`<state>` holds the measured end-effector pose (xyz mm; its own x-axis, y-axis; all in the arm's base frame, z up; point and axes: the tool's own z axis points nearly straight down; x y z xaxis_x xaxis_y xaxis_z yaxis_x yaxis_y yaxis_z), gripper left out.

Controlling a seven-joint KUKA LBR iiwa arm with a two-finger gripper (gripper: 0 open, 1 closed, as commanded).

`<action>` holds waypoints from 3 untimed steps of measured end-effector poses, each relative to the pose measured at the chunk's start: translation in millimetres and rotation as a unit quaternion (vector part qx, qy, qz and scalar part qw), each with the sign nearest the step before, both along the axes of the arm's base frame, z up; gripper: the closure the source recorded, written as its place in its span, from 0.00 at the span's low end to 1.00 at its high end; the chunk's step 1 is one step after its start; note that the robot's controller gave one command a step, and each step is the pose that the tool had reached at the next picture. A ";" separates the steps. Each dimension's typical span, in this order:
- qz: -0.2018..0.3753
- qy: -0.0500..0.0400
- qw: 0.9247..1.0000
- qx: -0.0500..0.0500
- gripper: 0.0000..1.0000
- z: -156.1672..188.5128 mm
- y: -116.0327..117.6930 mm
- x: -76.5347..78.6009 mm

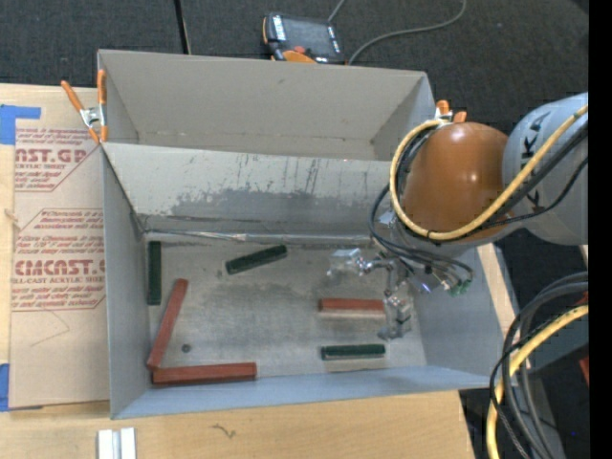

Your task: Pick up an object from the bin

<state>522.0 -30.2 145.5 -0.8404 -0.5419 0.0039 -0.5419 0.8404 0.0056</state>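
Grey metal walls enclose the bin (258, 113), which stands on a pale wooden desk (316, 430). The arm comes in from the right, its wrist under a rounded orange cover (454, 178) looped with yellow and black cables (406, 175). Below that cover the end effector (395, 310) is low in the right part of the bin, close to the floor. How far it is open, or whether it is closed, cannot be told from this angle, and nothing can be seen in its hold.

It is right at the right-hand end of a short red-brown bar (350, 305) that lies flat and level on the floor; whether the two touch cannot be made out. Just in front of that one, nearer the front wall, lies a short dark green bar (353, 351), also flat.

Well apart from these, a second dark green bar (255, 259) lies slightly tilted near the middle of the floor, towards the back. A third dark green bar (153, 273) lies along the left wall. A long red-brown bar (167, 323) slants in the front left corner, and its lower end meets another red-brown bar (204, 374) lying along the front wall.
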 end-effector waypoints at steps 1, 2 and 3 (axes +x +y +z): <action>0.129 -0.004 0.992 0.000 0.00 -76.4 -21.1 11.9; 0.118 -0.008 0.993 -0.001 0.00 -43.8 -33.2 73.0; 0.013 0.000 1.000 0.000 0.00 -75.1 -39.5 -21.4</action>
<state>500.5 -69.7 70.4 -0.8256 -0.5642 0.0035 -0.5642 0.8256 0.0050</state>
